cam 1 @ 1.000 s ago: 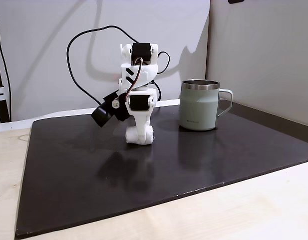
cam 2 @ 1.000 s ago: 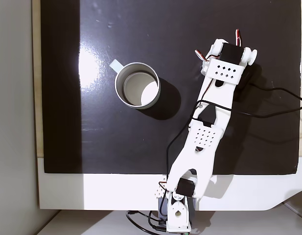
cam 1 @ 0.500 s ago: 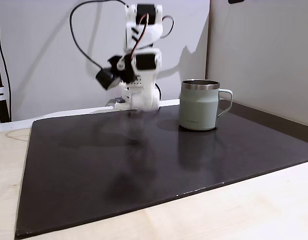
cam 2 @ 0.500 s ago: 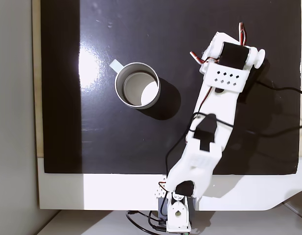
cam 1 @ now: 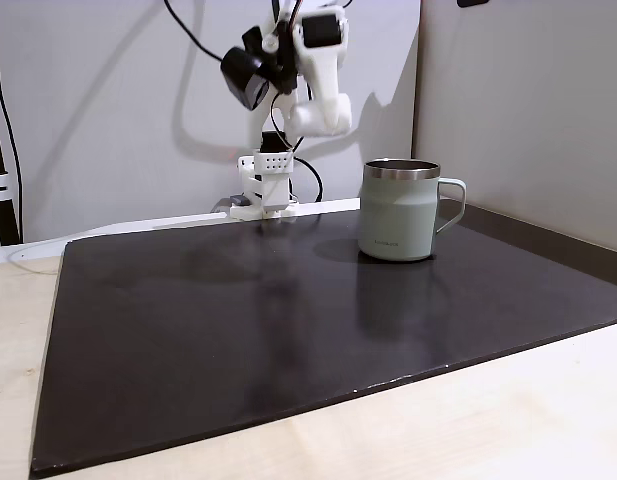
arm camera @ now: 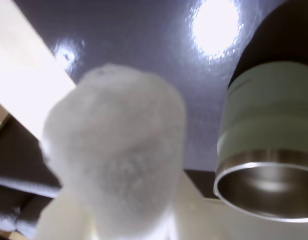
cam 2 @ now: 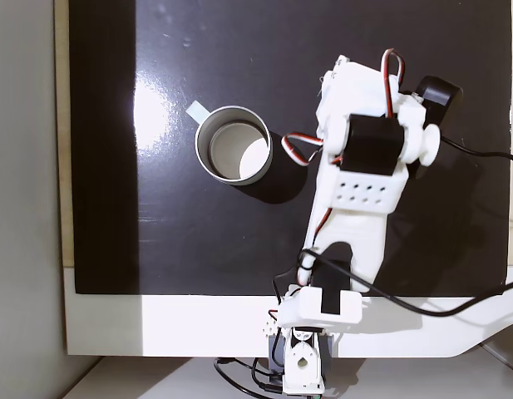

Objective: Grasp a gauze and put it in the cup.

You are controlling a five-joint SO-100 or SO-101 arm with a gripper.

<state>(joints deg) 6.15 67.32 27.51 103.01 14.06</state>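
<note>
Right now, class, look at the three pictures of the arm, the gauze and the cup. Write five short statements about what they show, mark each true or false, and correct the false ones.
1. The cup stands upright on the dark mat. True.
2. The gauze lies inside the cup. False: in the wrist view it is held in the tool, beside the cup and outside it.
3. In the fixed view from the side, the tool is raised well above the mat. True.
4. The cup lies tipped on its side. False: it stands upright with its steel rim on top.
5. In the fixed view from above, the cup's handle points toward the upper left. True.
</note>
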